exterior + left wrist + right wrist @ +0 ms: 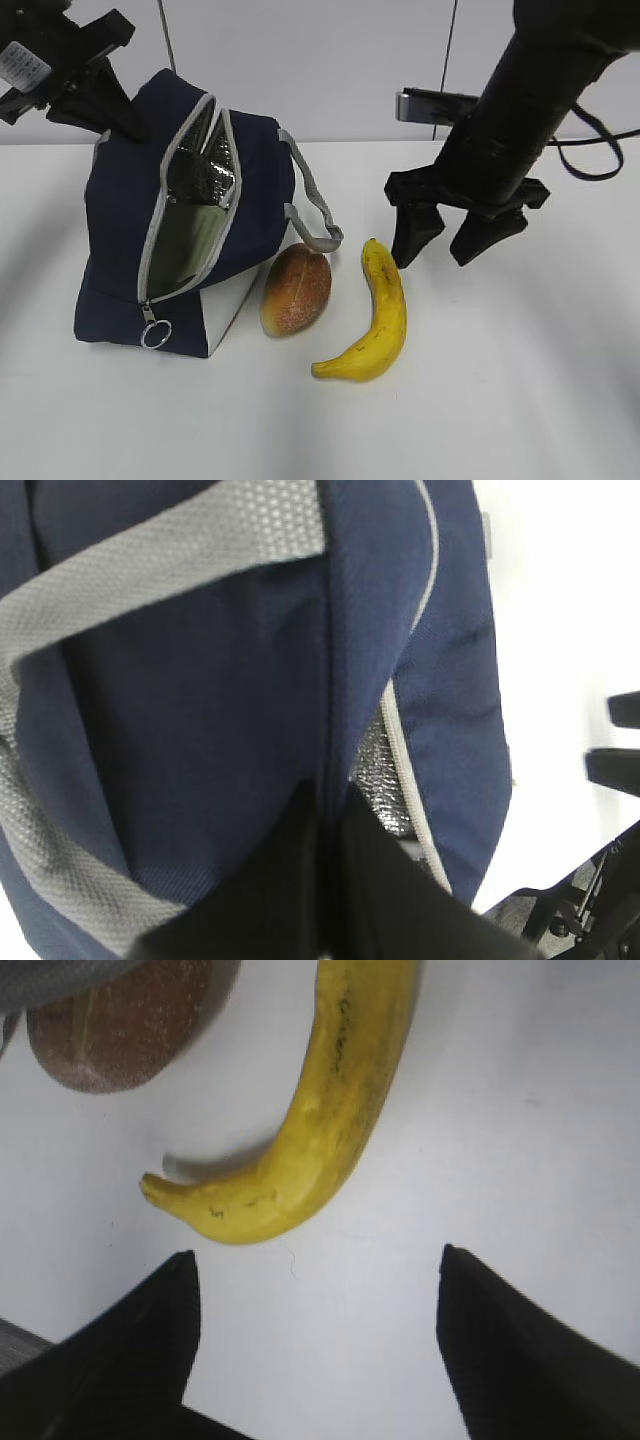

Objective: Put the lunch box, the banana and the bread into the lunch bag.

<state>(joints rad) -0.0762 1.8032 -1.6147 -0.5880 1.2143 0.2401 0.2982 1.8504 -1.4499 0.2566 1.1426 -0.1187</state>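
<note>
Lunch bag [120, 250] single, unzipped at 9 o'clock on white bench [520, 400], sage lunch box [190, 250] inside, one bread [296, 290] beside it, one banana [385, 315] at centre, left gripper [325, 880] jaws pinched on bag fabric, right gripper [460, 238] jaws wide above bare bench at banana's 2 o'clock.
</note>
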